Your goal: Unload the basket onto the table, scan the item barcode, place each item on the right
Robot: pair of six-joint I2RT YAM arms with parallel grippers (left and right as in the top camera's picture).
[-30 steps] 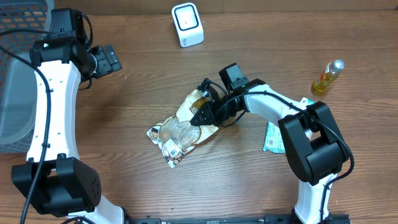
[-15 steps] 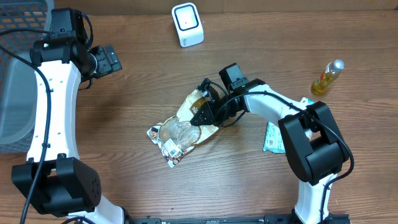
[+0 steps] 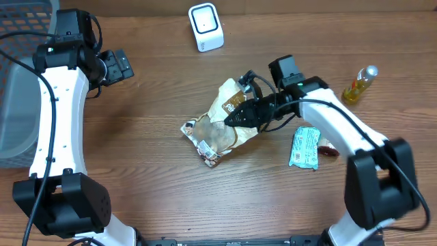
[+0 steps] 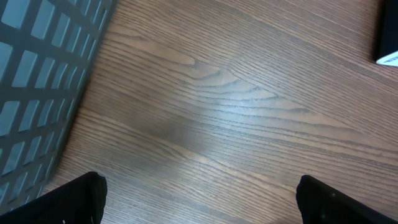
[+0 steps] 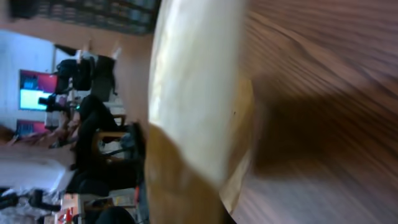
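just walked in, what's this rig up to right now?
The right claw is shut on one end of a tan snack bag mid-table. The white scanner sits apart from it at the far edge, so the bag isn't at it yet. The left claw is open and idle over bare wood beside the grey basket. A teal packet and a small bottle lie off to the right.

wood table (image 4: 236, 112), grey basket (image 4: 37, 81) at left, dark fingertips (image 4: 81, 199) in bottom corners
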